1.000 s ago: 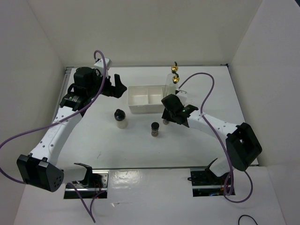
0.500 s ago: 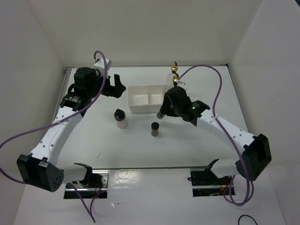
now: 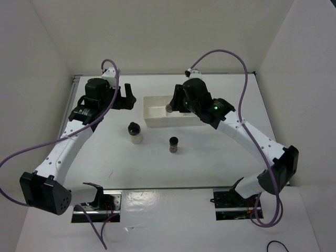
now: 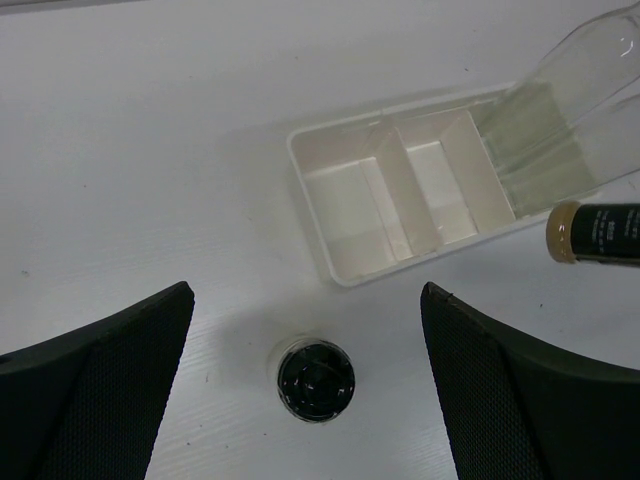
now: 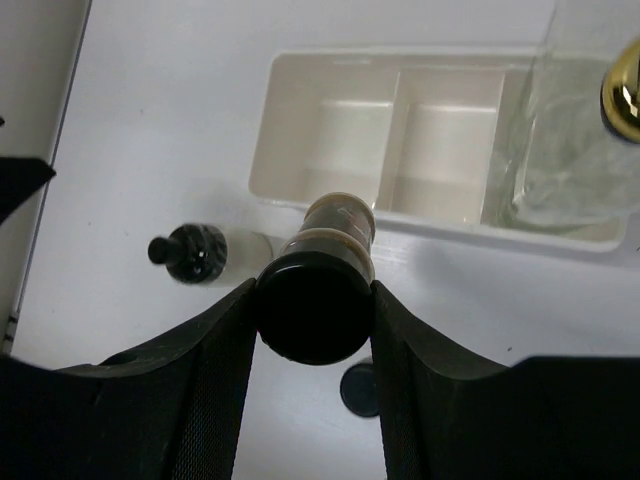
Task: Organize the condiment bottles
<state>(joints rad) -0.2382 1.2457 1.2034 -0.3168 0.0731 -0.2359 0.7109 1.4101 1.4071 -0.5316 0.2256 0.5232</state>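
1. Top view:
   - The right arm reaches far forward and left, with its wrist over the white tray [image 3: 155, 118].
   - The right jaws pinch a dark spice jar [image 3: 169, 107] in the air above the tray. My read is that it's being carried to a free compartment.
   - The left arm reaches forward along the left side. The left jaws are spread, hold nothing and point at the tray end, so they look parked out of the way.
   - The whitish jar [image 3: 135, 133] and the second dark jar [image 3: 174, 144] stand on the desk [image 3: 105, 157] near the tray, waiting their turn.
2. Left wrist:
   - The jaws are wide apart and the whitish jar [image 4: 315, 378] sits below the gap, cap up, untouched.
   - The tray [image 4: 345, 268] has its left and middle compartments bare.
   - A tall glass bottle [image 4: 565, 115] fills the right-end compartment.
   - The held jar [image 4: 598, 233] pokes in at the right edge.
3. Right wrist:
   - The jaws clamp the dark jar [image 5: 322, 275] just under its black cap, with the body pointing toward the tray's near wall [image 5: 330, 205].
   - The glass bottle [image 5: 560, 150] shows a gold spout at the frame edge. I can't tell whether a second bottle is behind it.
   - The spare dark jar's cap [image 5: 362, 390] is below.
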